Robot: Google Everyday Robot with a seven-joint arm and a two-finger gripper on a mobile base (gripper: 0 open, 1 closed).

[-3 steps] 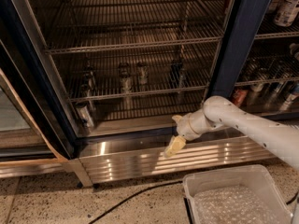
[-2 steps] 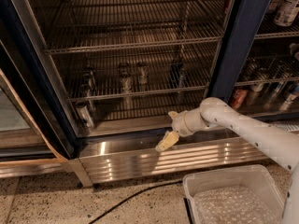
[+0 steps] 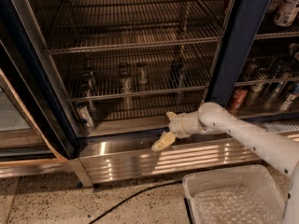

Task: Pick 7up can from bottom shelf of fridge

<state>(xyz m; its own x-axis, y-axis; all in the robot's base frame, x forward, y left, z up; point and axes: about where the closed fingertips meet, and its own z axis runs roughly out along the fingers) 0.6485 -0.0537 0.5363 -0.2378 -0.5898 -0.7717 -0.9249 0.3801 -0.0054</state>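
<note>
- The 7up can (image 3: 85, 115) is standing upright at the lower left of the fridge (image 3: 236, 55) interior, apparently on the bottom shelf (image 3: 140, 108) at its left front corner, close beside the left door frame.
- Risk: other cans (image 3: 125, 80) are sitting on the rack just above. I am judging that aiming too high would be grabbing the wrong one.
- Risk: the can is tucked by the frame, so coming in at a slant could be knocking it over or pushing it deeper.
- Risk: my pincer (image 3: 163, 142) is hanging low, in front of the ribbed base panel (image 3: 140, 160). Sweeping left without rising could be scraping the sill.
- The pincer is at centre frame, well apart from the can, to its right and lower. It is carrying nothing, and it is wide open.
- My arm (image 3: 243, 134) is reaching in from the lower right, wrist bending down and left, passing above the white bin (image 3: 233, 197).
</note>
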